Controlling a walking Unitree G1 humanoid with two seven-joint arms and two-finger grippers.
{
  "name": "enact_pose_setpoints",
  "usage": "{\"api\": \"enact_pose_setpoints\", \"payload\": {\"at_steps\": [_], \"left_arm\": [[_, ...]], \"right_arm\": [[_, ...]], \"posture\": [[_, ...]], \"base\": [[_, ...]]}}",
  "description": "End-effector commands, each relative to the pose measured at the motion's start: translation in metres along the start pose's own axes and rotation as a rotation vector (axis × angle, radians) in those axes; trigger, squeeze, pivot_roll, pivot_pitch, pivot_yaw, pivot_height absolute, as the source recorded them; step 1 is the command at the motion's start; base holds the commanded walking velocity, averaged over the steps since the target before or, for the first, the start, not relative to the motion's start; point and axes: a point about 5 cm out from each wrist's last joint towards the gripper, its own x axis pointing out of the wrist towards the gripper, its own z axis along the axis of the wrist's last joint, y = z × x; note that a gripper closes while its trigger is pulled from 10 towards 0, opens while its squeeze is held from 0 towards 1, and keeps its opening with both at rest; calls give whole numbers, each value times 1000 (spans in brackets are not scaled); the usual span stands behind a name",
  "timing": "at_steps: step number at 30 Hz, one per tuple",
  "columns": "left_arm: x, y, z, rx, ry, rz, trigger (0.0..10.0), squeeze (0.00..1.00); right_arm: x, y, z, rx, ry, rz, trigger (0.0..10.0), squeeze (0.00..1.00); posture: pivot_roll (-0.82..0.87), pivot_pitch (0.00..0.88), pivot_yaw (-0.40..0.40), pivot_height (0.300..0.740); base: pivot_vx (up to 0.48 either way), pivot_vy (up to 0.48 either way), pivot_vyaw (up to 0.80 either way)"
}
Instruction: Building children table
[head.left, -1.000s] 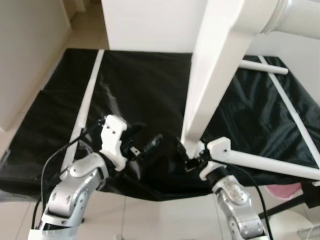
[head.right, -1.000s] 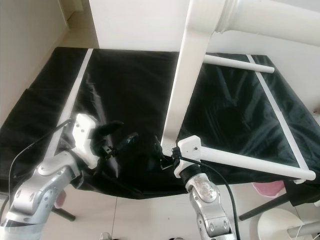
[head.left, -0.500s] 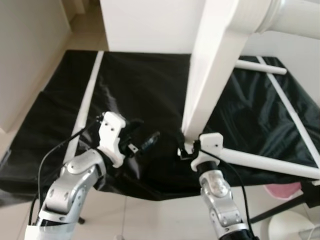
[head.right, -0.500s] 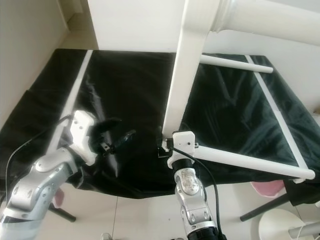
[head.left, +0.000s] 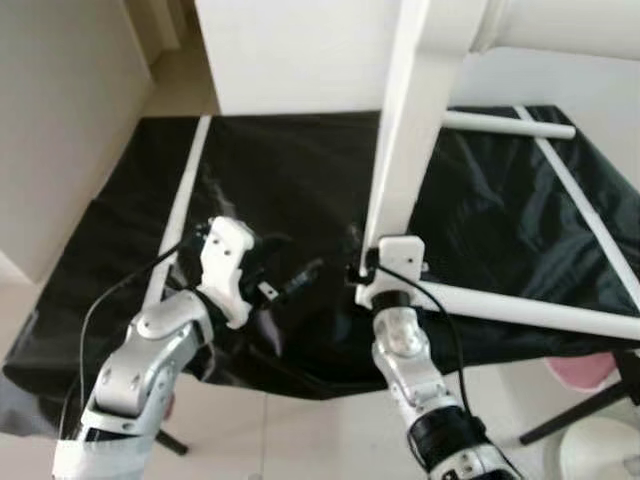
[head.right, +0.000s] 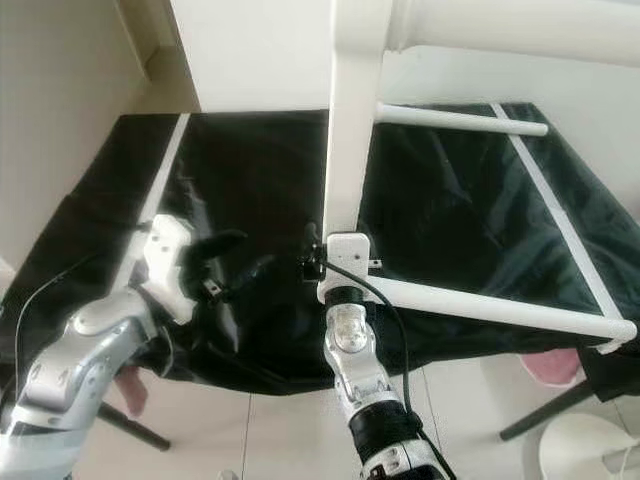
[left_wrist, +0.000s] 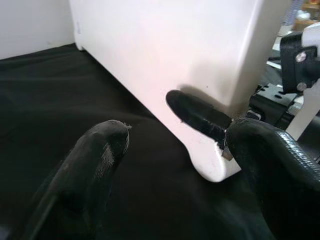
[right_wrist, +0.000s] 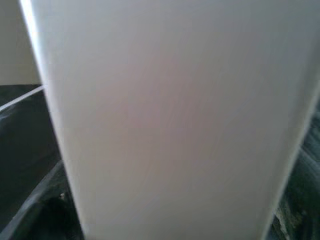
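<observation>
Table leg (head.left: 405, 140) near-upright, foot downward

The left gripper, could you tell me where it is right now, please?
The left gripper hovers open over the black sheet, left of the white table leg.

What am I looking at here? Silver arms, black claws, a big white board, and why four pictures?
It is a humanoid robot. Two pictures come from its head, looking down; two from cameras on its wrists. A black sheet covers the surface, with white rods lying on it. A tall white furniture panel stands on end. The right gripper is at the panel's lower end; its wrist camera sits right up against the panel. The left gripper, fingers apart, holds nothing and points at that end.
</observation>
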Motion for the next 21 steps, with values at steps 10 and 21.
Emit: {"api": "enact_pose_setpoints", "payload": {"at_steps": [10,21], "left_arm": [[1,-4,-1,6,-11,-44,10000,0],[1,-2,16,17,-81,-66,10000,0]], "right_arm": [[-1,24,7,109,-23,90,235,0],[-12,50,7,170,-39,321,0,0]], "posture": [[47,39,12,740],[46,27,-5,740]], "base": [[0,0,0],[0,0,0]]}}
